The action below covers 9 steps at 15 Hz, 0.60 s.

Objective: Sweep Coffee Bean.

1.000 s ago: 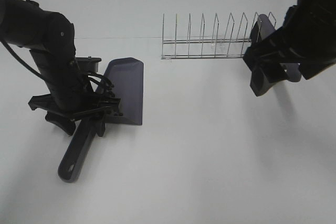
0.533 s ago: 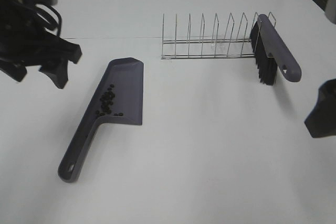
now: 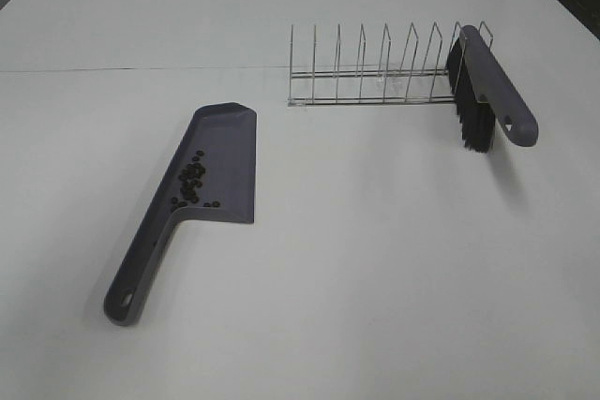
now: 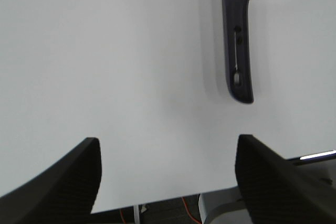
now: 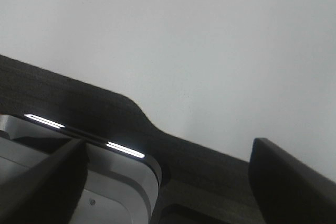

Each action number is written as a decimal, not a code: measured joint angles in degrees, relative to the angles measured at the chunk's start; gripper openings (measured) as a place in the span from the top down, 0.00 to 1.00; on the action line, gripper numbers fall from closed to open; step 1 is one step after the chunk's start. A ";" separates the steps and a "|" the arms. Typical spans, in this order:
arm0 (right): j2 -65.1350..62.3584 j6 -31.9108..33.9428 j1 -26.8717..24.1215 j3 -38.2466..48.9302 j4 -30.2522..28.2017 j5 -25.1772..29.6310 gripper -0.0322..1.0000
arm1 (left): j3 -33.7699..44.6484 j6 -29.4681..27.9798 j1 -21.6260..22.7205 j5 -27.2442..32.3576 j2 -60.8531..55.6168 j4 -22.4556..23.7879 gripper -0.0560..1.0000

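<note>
When we look down from the high camera, we see no arms at all. The coffee beans (image 3: 191,182) sit in a small heap inside the grey dustpan (image 3: 221,147), near where its handle starts. The dustpan lies flat on the white table (image 3: 375,278), long and slanted, with its handle pointing toward the near edge on the left. The brush (image 3: 487,91) leans on the end of the wire rack (image 3: 375,72), well apart on the right. We see no loose beans on the table, so we think the sweeping is done.

From the left wrist camera, our left gripper (image 4: 168,174) is wide open and holds nothing. The dustpan handle (image 4: 240,56) lies ahead of it, apart, so our left arm is the nearer one.

From the right wrist camera, our right gripper (image 5: 168,174) is open and empty too. It hangs over the table edge, with no beans near it.
</note>
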 joint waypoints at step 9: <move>-20.28 -11.63 0.00 1.32 0.29 -2.01 0.29 | 26.41 9.11 0.00 -2.52 -48.64 -2.86 0.33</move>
